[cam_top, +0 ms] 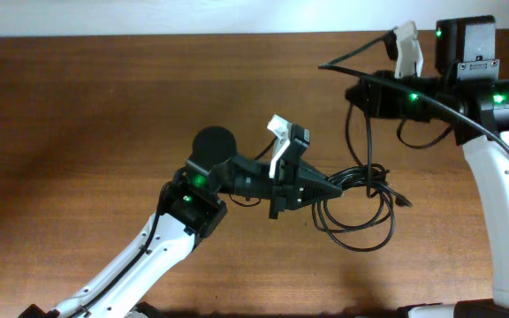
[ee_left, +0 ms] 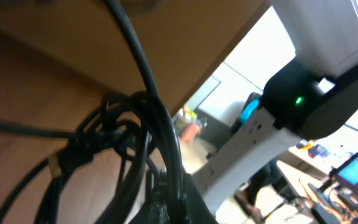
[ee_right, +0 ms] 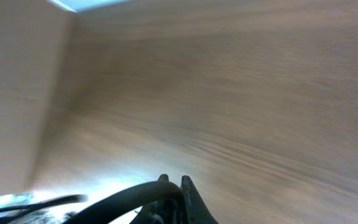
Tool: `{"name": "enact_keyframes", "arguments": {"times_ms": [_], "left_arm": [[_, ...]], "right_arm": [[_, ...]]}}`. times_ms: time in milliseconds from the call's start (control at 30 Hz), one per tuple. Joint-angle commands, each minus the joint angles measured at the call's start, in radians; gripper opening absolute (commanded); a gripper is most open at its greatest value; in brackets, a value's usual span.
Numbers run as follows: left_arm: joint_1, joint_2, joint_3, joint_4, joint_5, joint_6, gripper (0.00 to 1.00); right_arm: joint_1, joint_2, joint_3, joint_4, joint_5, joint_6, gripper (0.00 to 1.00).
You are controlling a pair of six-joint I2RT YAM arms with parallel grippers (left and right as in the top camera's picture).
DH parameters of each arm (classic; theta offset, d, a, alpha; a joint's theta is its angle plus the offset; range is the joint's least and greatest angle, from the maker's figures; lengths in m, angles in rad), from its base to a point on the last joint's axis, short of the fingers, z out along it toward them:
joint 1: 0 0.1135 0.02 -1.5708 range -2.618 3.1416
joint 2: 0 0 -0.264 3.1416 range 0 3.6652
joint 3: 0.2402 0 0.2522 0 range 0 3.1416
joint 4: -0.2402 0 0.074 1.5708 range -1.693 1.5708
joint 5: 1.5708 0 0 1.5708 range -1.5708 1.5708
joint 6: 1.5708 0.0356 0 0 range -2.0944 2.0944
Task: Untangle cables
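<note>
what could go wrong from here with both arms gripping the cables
The left end effector and right end effector are both shut on the cables, tangled near the left one. Pulling apart may cinch that tangle tighter instead of freeing loops. The thin strand could also slip from the right grip.

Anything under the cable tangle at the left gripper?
Only bare wooden table shows through the loops of the cables. The left gripper covers the spot where it clamps them.

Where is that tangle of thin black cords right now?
In the overhead view the cables hang right of centre above the table, at the tip of the left gripper, with strands running up toward the right gripper.
</note>
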Motion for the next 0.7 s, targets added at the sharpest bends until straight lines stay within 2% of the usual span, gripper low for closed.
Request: {"name": "enact_keyframes", "arguments": {"times_ms": [0, 67, 133, 200, 233, 300, 333, 400, 500, 667], "left_arm": [[-0.006, -0.002, 0.009, 0.088, 0.041, -0.098, 0.0], [-0.005, -0.002, 0.009, 0.123, 0.042, -0.134, 0.0], [-0.005, -0.002, 0.009, 0.127, 0.034, -0.165, 0.0], [0.011, -0.002, 0.009, 0.126, 0.029, -0.209, 0.0], [0.032, -0.002, 0.009, 0.125, 0.03, -0.245, 0.0], [0.066, -0.002, 0.009, 0.121, 0.03, -0.291, 0.0], [0.077, -0.002, 0.009, 0.114, 0.03, -0.297, 0.0], [0.107, -0.002, 0.009, 0.05, 0.03, -0.297, 0.0], [0.136, -0.002, 0.009, -0.03, 0.031, -0.297, 0.0], [0.136, -0.002, 0.009, -0.029, 0.025, -0.303, 0.0]], "right_arm": [[0.004, 0.0, 0.01, -0.051, 0.273, -0.029, 0.08], [0.004, 0.0, 0.01, -0.086, 0.347, -0.029, 0.12], [0.004, 0.0, 0.01, -0.109, 0.377, -0.029, 0.22], [0.004, 0.0, 0.01, -0.123, 0.376, -0.029, 0.47], [0.004, 0.0, 0.01, -0.125, 0.376, -0.029, 0.65], [0.004, 0.0, 0.01, -0.128, 0.367, -0.028, 0.84], [0.004, 0.0, 0.01, -0.128, 0.351, -0.028, 0.9], [0.004, 0.0, 0.01, -0.124, 0.303, -0.028, 0.94], [0.004, 0.0, 0.01, -0.112, 0.277, -0.024, 0.95], [0.002, 0.0, 0.01, -0.099, 0.278, -0.024, 0.96]]}}
